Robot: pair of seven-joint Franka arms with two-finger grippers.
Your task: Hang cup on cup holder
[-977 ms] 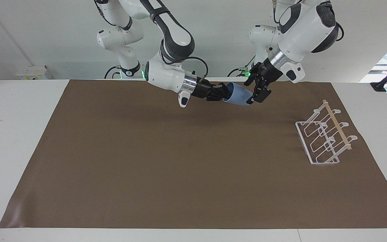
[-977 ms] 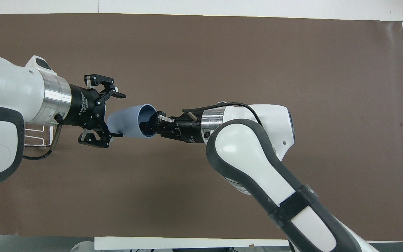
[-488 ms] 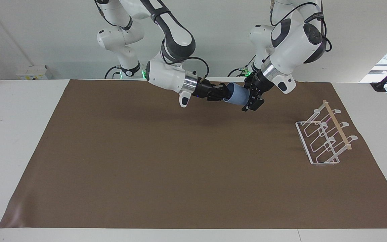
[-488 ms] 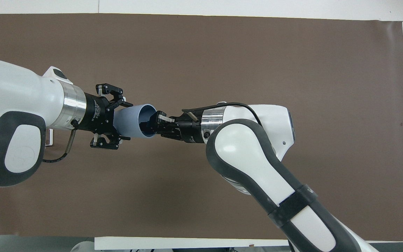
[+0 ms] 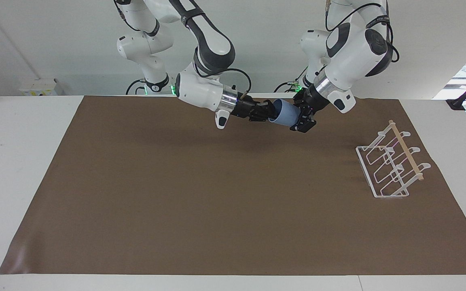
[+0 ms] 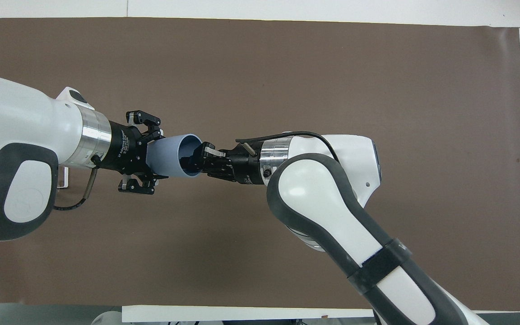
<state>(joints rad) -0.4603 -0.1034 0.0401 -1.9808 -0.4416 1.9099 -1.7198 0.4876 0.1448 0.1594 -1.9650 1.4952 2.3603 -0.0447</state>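
Two tools grip one light-blue cup in the air, over the brown mat at the robots' end of the worktop. The right tool pinches the cup's rim, one finger inside its mouth. The left tool is clamped around its narrow base. The white wire cup holder stands farther out, toward the left arm's end.
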